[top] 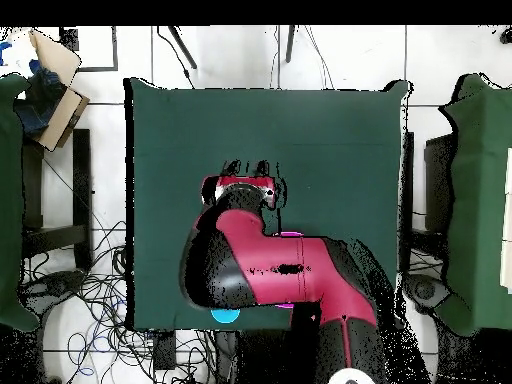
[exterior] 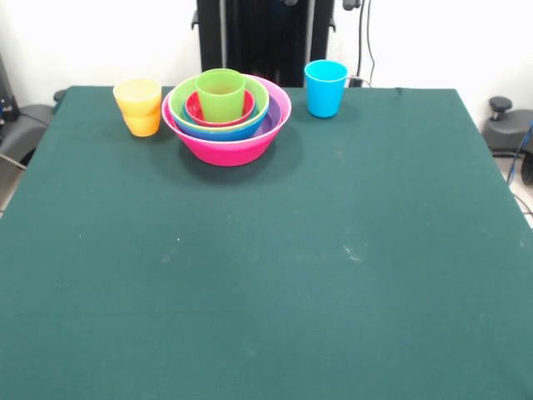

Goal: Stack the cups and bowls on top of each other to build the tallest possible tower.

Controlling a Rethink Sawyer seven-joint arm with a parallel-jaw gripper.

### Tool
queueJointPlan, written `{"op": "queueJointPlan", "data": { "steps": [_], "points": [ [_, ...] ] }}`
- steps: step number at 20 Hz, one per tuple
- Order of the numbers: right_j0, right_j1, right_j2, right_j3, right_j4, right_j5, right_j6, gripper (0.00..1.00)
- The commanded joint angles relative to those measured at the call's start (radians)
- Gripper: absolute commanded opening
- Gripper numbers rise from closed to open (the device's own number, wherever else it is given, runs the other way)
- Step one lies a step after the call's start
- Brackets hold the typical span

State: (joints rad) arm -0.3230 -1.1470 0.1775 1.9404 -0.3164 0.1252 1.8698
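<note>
The tower stands at the far middle of the green table [exterior: 266, 275]. It is a large pink bowl [exterior: 229, 148] holding nested purple [exterior: 273, 118], blue [exterior: 218, 131], light green [exterior: 258, 98] and red-pink [exterior: 196, 111] bowls. A green cup [exterior: 221, 94] stands upright in the middle. To its left a yellow cup [exterior: 137, 94] stands alone. A blue cup [exterior: 325, 88] stands alone to its right. The orange and light blue bowls are out of view. In the overhead view the red arm [top: 270, 265] covers the tower, leaving a pink sliver [top: 291, 234] and part of the blue cup [top: 225, 315]. The gripper [top: 247, 172] is beyond them, over bare cloth.
The black pedestal [exterior: 265, 37] rises behind the tower. Other green-covered tables [top: 480, 200] flank this one. A cardboard box [top: 55, 90] and cables [top: 100, 310] lie on the floor.
</note>
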Motion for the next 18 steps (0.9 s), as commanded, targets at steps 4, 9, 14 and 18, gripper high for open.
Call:
{"op": "queueJointPlan", "data": {
  "steps": [4, 9, 14, 18],
  "points": [
    [0.013, 0.006, -0.064, 0.245, -0.105, -0.157, 0.122, 1.0],
    [0.052, 0.066, -0.148, 0.277, -0.125, -0.282, 0.119, 1.0],
    [0.086, 0.127, -0.217, 0.293, -0.127, -0.375, 0.112, 1.0],
    [0.125, 0.21, -0.28, 0.285, -0.117, -0.478, 0.098, 1.0]
  ]
}}
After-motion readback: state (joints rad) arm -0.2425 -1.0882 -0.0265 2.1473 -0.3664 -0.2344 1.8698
